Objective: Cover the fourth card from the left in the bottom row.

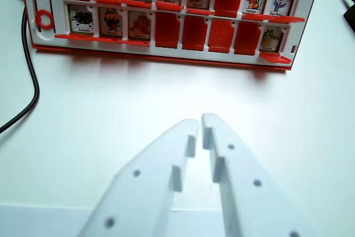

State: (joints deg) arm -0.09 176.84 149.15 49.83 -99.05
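Nearest the camera, the white gripper [200, 119] hangs over the bare white table [111, 109], its jaws almost together and holding nothing. Farther off stands the red game board [166, 9]; the fourth card [167, 29] in its bottom row is already covered in red.

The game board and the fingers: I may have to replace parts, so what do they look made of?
The game board looks like molded plastic: glossy red flaps in a white frame, with printed picture cards that may be paper. The fingers look like matte white plastic, possibly 3D-printed, with stepped edges and small holes.
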